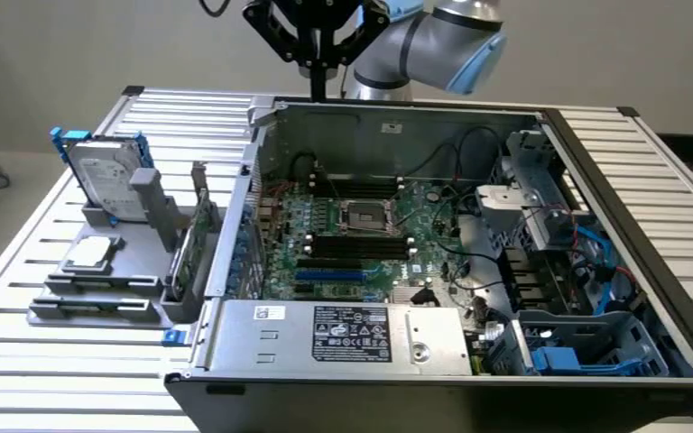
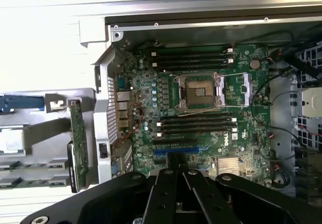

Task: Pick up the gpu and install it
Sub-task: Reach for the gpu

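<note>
Bright, even light; glare washes out the slatted table [image 2: 40, 38].

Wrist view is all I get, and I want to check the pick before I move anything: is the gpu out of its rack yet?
Observer: No. The gpu stands upright on edge in the gray rack, on the exterior view's left of the case.
Operator: And the tool?
Observer: The tool is shut and empty. It hangs over the open case, touching nothing.
Operator: Anything beside the card?
Observer: A hard drive with blue rails stands upright in the same rack.
</note>
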`<control>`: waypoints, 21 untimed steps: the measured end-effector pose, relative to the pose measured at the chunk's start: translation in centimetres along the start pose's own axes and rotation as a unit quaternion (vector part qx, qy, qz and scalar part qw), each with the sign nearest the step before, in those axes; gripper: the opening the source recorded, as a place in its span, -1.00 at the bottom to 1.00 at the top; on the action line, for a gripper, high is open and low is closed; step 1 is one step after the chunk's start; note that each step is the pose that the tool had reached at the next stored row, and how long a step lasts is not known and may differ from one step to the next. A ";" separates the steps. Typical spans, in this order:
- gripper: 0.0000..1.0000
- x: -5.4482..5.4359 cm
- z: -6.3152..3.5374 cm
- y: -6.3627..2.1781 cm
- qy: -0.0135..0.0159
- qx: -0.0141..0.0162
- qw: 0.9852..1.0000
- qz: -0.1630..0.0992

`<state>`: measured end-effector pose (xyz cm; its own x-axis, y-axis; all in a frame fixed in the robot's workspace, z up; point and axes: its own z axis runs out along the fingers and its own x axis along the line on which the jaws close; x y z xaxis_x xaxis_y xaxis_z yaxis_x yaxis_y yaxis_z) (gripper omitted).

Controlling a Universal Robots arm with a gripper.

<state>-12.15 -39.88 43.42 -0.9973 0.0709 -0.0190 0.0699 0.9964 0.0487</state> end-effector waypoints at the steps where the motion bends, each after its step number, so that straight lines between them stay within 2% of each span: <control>1: -0.79 0.1 -0.01 -0.01 0.000 0.000 1.000 0.000; 10: -0.79 4.1 0.25 -0.31 0.001 0.000 1.000 0.000; 21: -0.79 8.4 1.19 -0.65 0.001 0.004 1.000 -0.001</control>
<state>-20.51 -39.88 42.04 -0.9976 0.0679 -0.0166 0.0672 0.9969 0.0408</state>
